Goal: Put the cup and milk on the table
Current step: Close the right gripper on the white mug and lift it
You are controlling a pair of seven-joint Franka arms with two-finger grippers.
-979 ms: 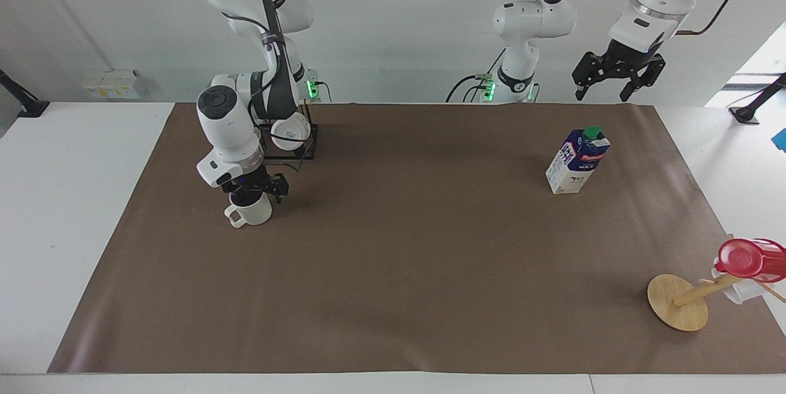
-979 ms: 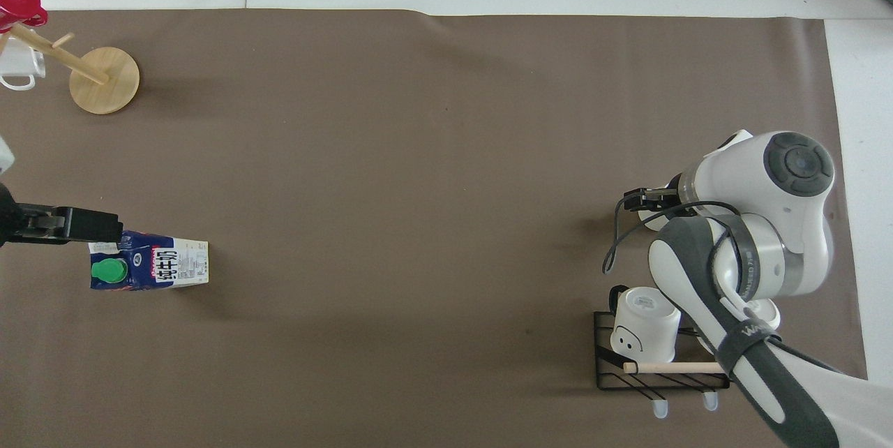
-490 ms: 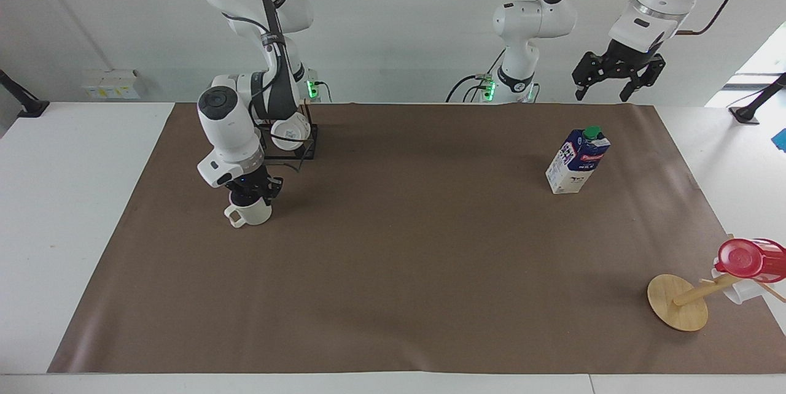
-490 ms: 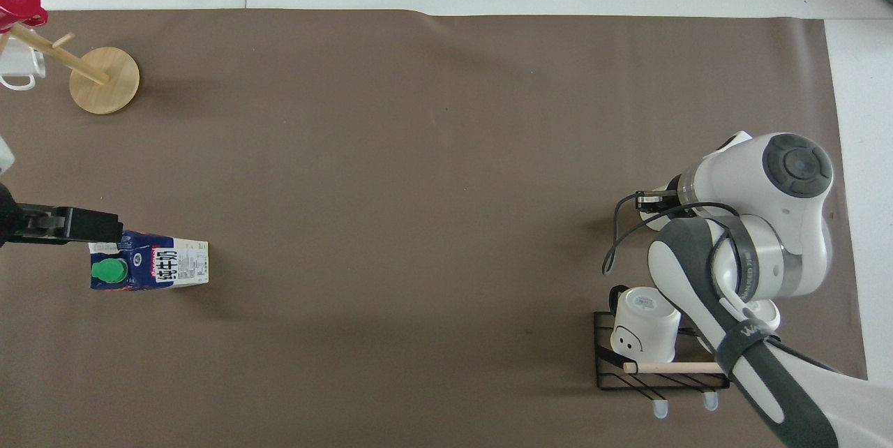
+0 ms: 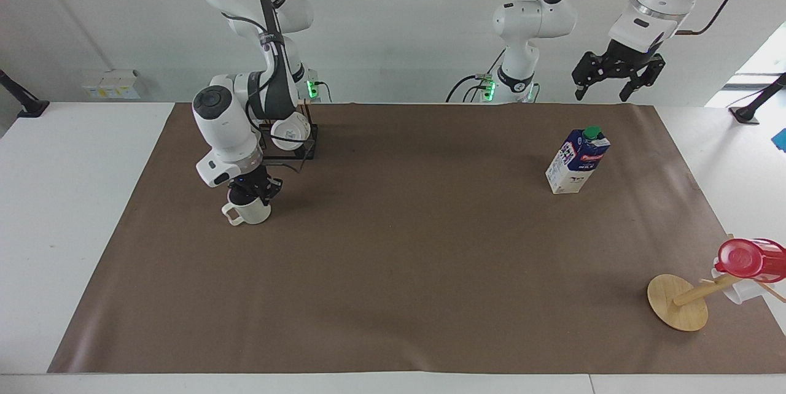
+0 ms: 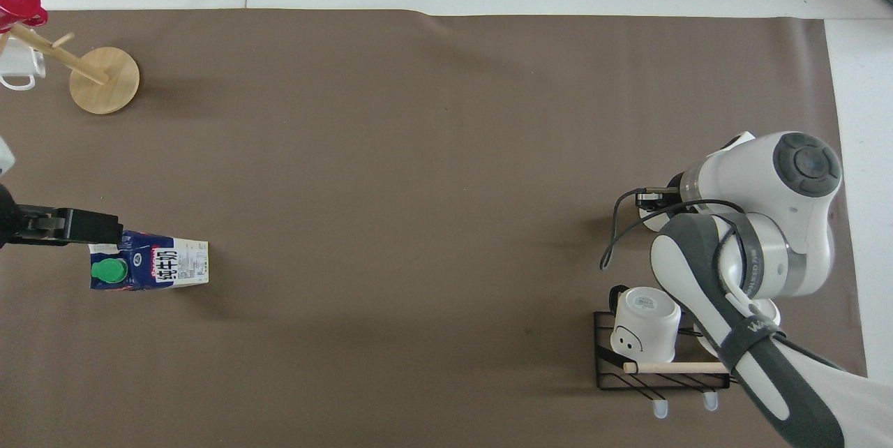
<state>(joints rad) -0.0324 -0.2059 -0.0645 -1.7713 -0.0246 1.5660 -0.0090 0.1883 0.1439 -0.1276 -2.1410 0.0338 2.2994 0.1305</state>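
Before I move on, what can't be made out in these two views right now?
- Cup: overhead view, the right arm hides nearly all of it.
- Right gripper: its grip on the cup's rim, covered by the wrist.
- White mug on the wooden stand: cut off by the frame edge.

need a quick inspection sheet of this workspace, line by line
surface: white table under a wide brown paper sheet.
job's things: cup upright on the paper near the wire rack; milk upright toward the left arm's end.
clutter: black wire rack holding white mugs; wooden mug tree carrying a red cup.
grippers: right pincer shut on the cup's rim; left pincer open, raised above the paper's edge, waiting.
cables: black cable looping from the right arm's wrist.
surroundings: white wall; green lights at both arm bases.
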